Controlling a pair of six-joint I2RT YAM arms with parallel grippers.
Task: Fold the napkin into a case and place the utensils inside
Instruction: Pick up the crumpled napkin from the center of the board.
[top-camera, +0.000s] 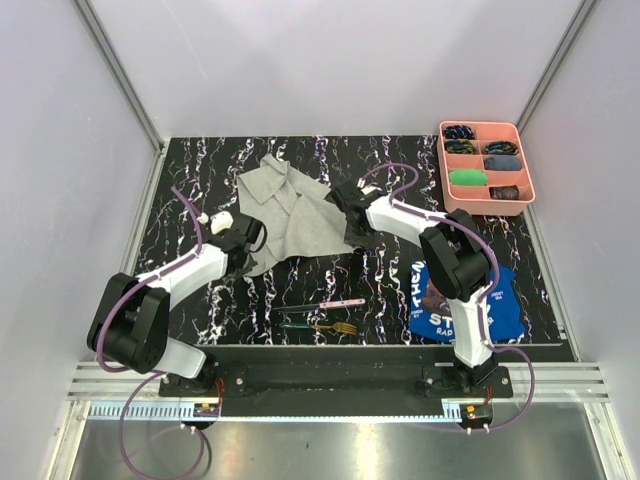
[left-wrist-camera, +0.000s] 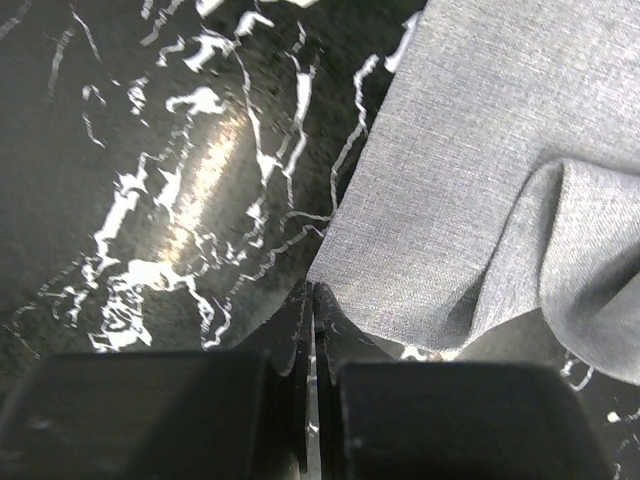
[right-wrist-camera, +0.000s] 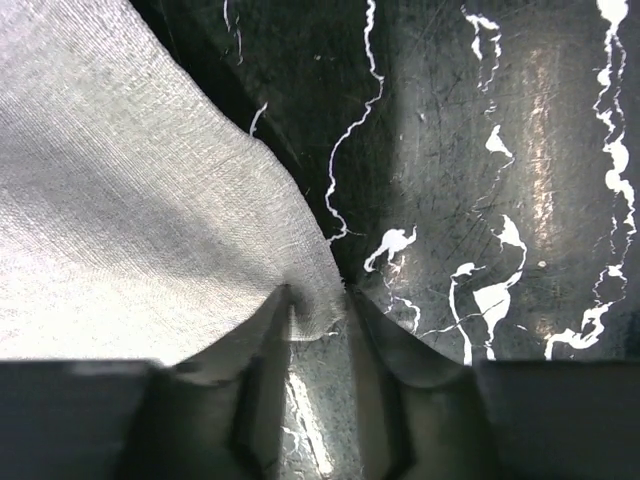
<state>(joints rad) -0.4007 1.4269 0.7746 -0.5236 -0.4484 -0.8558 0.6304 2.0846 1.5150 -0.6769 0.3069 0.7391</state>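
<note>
Left gripper (left-wrist-camera: 312, 292): jaws clamped flat together at the napkin (top-camera: 290, 205), at its near-left corner. From the wrist view I couldn't tell whether any cloth was caught or only met the tips. Napkin lay rumpled mid-table, one flap folded over, between your two arms. Thin, limp, light stuff: it would likely drape and slide on the glossy table (top-camera: 390, 290), so you'd want to take it right at the corners, pinching deep. Right gripper (right-wrist-camera: 315, 300): jaws part-way apart, straddling the right edge, not yet gripping.

Black white-veined marble tabletop (top-camera: 250, 300); pale lilac walls (top-camera: 330, 60) on three sides; aluminium corner posts (top-camera: 120, 75).
</note>
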